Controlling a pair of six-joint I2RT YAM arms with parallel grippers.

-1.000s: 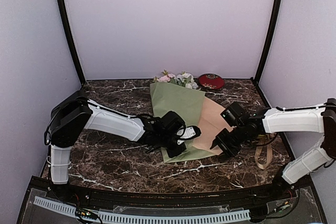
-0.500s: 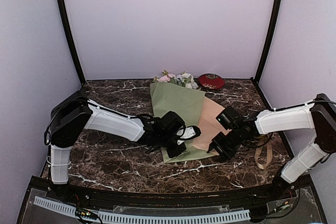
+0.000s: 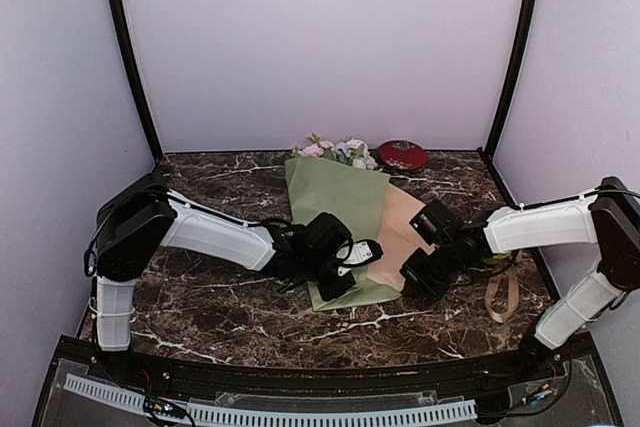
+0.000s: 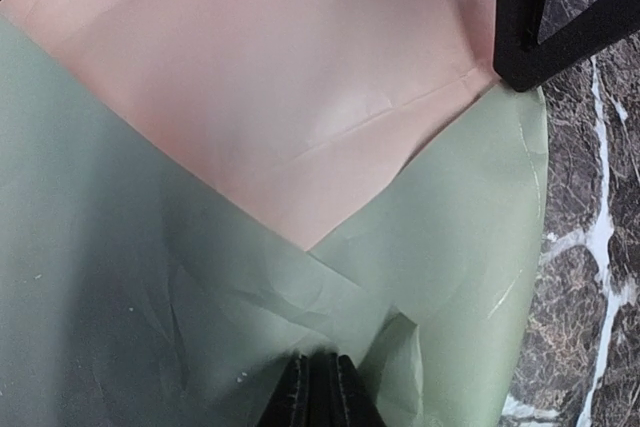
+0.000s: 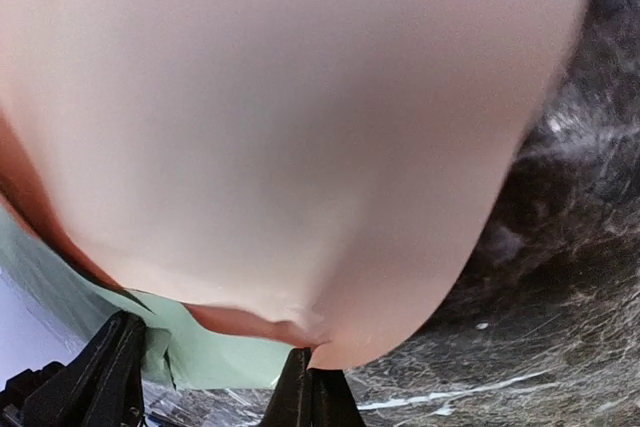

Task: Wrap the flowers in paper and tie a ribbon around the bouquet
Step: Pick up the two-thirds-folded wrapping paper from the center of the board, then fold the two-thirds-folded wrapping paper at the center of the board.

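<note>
On the tabletop [image 3: 200, 302], the bouquet [image 3: 338, 209] lies lengthwise, with its flowers [image 3: 335, 150] at the far end beside a red disc [image 3: 402, 155] and its narrow end nearest the arms. The tan flap [image 3: 405, 232] spreads from the bouquet's right side.

The left claw [image 3: 347, 277] sits over the near end of the green wrap. Its fingers [image 4: 298, 397] are brought together with their tips on the green paper. Whether a fold is caught between them cannot be told.

The right claw [image 3: 418, 282] sits at the near right edge of the tan flap. Its jaws are closed tight and pinch the flap's rim, as the right wrist view shows, where the tan sheet [image 5: 300, 147] bulges up just past the tips.

The ribbon [image 3: 500, 295] lies on the marble to the right, behind the right forearm and well apart from both claws.

Compared with a second ago, the right claw has moved left onto the flap edge, and its jaws, then partly open, have snapped closed. The left arm and the bouquet lie as before.
</note>
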